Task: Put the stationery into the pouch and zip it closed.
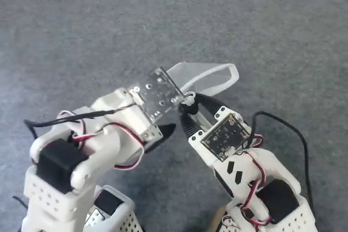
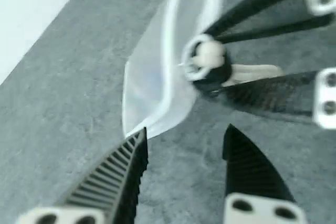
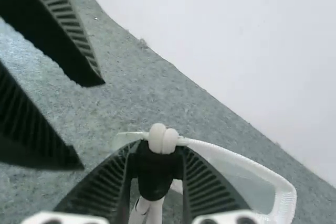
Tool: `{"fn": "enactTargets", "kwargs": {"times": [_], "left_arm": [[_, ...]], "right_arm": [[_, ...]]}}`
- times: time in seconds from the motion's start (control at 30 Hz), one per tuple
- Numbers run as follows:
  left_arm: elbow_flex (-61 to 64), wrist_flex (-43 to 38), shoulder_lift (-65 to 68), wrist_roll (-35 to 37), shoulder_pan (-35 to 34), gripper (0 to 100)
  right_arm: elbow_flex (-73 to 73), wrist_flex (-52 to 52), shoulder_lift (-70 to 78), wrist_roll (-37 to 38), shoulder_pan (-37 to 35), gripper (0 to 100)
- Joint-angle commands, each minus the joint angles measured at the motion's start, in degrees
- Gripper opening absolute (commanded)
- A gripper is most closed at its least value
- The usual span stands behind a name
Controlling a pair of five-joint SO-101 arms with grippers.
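Since the pouch (image 1: 209,80) is thin, limp mesh, light and likely to crumple or slide on the counter (image 1: 81,42), I judge it best held at the stiffer zip end. The right hand (image 3: 156,153) is clenched on a black tab (image 3: 155,174) with a white knob, seemingly the zip pull, and the pouch stretches beyond its tips. The left hand (image 2: 186,132) hangs released, the pouch's corner just ahead of it.

1. We see the pouch (image 1: 212,77) held up above the table (image 1: 81,42) by the right gripper.
2. The right gripper (image 3: 156,156) clamps the pull (image 2: 210,72) at the pouch's near end.
3. The left gripper (image 2: 184,140) hangs just left of it, jaws spread.
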Motion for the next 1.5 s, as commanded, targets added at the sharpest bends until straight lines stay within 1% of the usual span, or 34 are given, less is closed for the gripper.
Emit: {"fn": "enactTargets", "kwargs": {"times": [0.0, 0.13, 0.23, 0.33, 0.43, 0.5, 0.63, 0.83, 1.03, 1.23, 1.33, 1.47], "left_arm": [[2.33, 1.85, -1.23, 0.79, 1.93, 22], [8.22, -1.76, -3.25, 0.62, 1.67, 21], [15.6, -6.77, -12.13, 0.35, 1.67, 19], [22.73, -11.52, -22.51, -1.05, 1.23, 22], [29.76, -16.62, -27.69, -1.49, -0.88, 24], [34.07, -20.84, -28.04, -1.67, -2.64, 24], [42.77, -31.65, -28.22, -4.75, -4.48, 24], [49.19, -42.64, -28.31, -5.1, -4.13, 24], [50.95, -50.2, -28.22, -6.59, -3.87, 24], [57.01, -58.02, -28.31, -6.59, -0.7, 24], [59.65, -61.8, -28.31, -6.59, 0.26, 20], [60.0, -62.68, -28.31, -6.59, 0.18, 14]], "right_arm": [[-4.48, -0.04, -1.98, 1.23, 0.92, 0.6], [-4.48, -0.22, -1.98, 1.23, 0.92, 0.6], [-4.48, -0.22, -1.98, 1.23, 0.92, 0.6], [-4.48, -0.22, -1.63, 1.14, 0.92, 0.6], [-4.4, -0.22, -1.45, 1.14, 0.92, 0.6], [-4.4, -0.22, -1.45, 1.14, 0.66, 0.6], [-4.48, 0.13, -1.45, 1.14, 0.66, 0.6], [-4.48, 0.4, -1.36, 1.41, 0.66, 0.6], [-4.57, 1.8, -1.36, 1.58, 0.66, 0.6], [-4.57, 1.8, -1.36, 1.58, 0.57, 0.6], [-4.57, 1.8, -1.36, 1.58, 0.57, 0.6], [-4.57, 1.45, -1.36, 1.58, 0.57, 0.6]]}}
